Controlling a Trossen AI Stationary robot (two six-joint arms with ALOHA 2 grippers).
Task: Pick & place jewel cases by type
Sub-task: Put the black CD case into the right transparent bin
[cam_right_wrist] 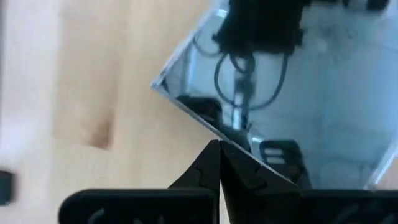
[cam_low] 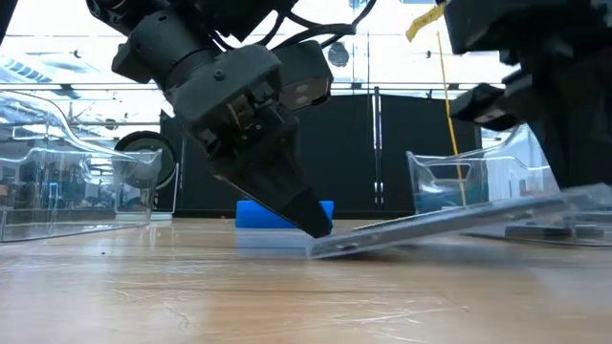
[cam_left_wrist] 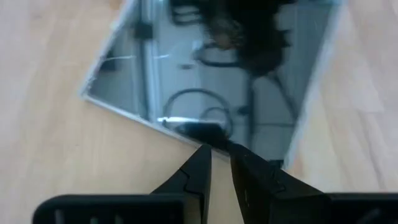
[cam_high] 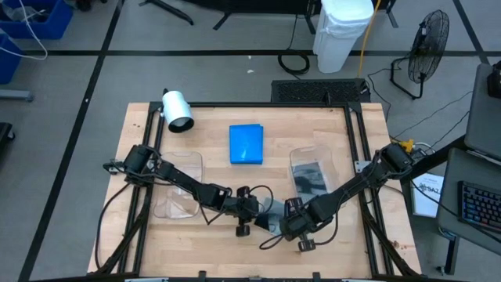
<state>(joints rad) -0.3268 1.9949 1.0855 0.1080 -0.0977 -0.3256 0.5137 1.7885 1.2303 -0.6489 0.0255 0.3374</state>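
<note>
A grey translucent jewel case (cam_high: 270,217) lies between my two grippers near the table's front middle. In the low view the case (cam_low: 449,223) is tilted: its left end (cam_low: 325,248) is on the wood and its right end is raised. My left gripper (cam_left_wrist: 219,149) stands at the low edge, its fingers a narrow gap apart. My right gripper (cam_right_wrist: 219,144) is shut at the opposite edge. A bright blue jewel case (cam_high: 246,144) lies flat farther back. My left gripper meets the case's low edge (cam_left_wrist: 198,133) with both fingertips side by side along it, slanting down from the table's left. Nothing shows between the fingers. That edge stays on the table. My right gripper has its shut fingertips (cam_right_wrist: 211,155) at the case's opposite edge (cam_right_wrist: 186,109), coming steeply from above on the right. Over or under that edge, I cannot tell. This side of the case stands raised off the wood.
A clear tray (cam_high: 178,186) sits under my left arm. A second clear tray (cam_high: 301,157) at the right holds dark cases (cam_high: 311,180). A white cylinder (cam_high: 177,110) stands at the far left corner. Bare wood lies along the near edge.
</note>
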